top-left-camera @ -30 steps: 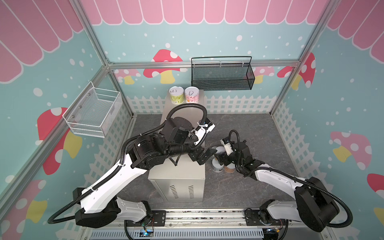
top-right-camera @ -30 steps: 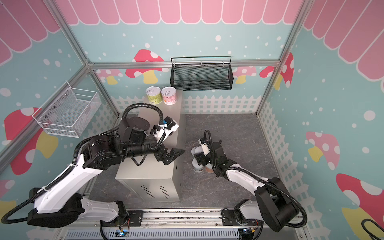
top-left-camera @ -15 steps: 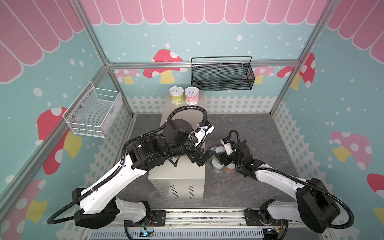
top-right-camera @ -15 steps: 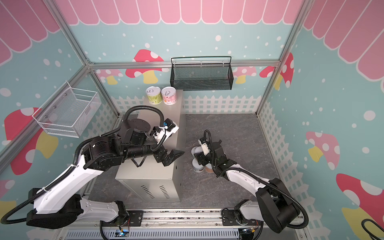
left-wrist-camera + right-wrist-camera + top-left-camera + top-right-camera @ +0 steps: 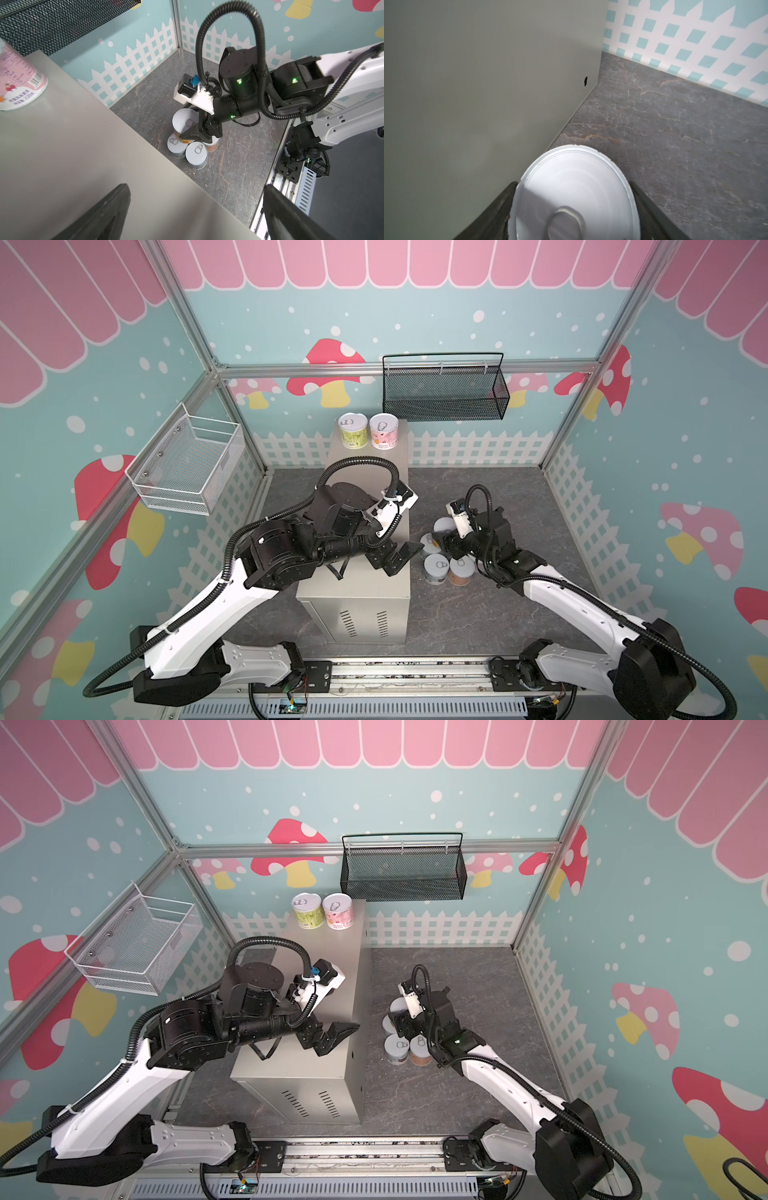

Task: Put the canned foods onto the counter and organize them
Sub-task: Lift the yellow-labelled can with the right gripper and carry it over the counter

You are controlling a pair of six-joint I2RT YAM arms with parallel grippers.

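Note:
The counter point(image 5: 357, 585) is a beige-grey box left of centre in both top views. A green can point(image 5: 353, 431) and a pink can point(image 5: 383, 432) stand at its far end. My left gripper point(image 5: 399, 558) hangs open over the counter's right edge with nothing in it; in the left wrist view its fingers point(image 5: 116, 199) frame bare counter top point(image 5: 83, 135). Above the floor to the right, my right gripper point(image 5: 438, 537) is shut on a tilted can point(image 5: 184, 122) with a yellow-orange label. The can's white lid point(image 5: 575, 191) sits between the jaws in the right wrist view.
Three more cans point(image 5: 436, 568) point(image 5: 461, 570) point(image 5: 428, 541) stand packed together on the grey floor below the held one, close to the counter's side wall point(image 5: 488, 83). A black mesh basket point(image 5: 444, 389) hangs on the back wall. A white wire basket point(image 5: 187, 464) hangs on the left wall.
My right gripper's jaws have closed in onto the can and lifted it off the floor. The left arm has barely shifted and stays open.

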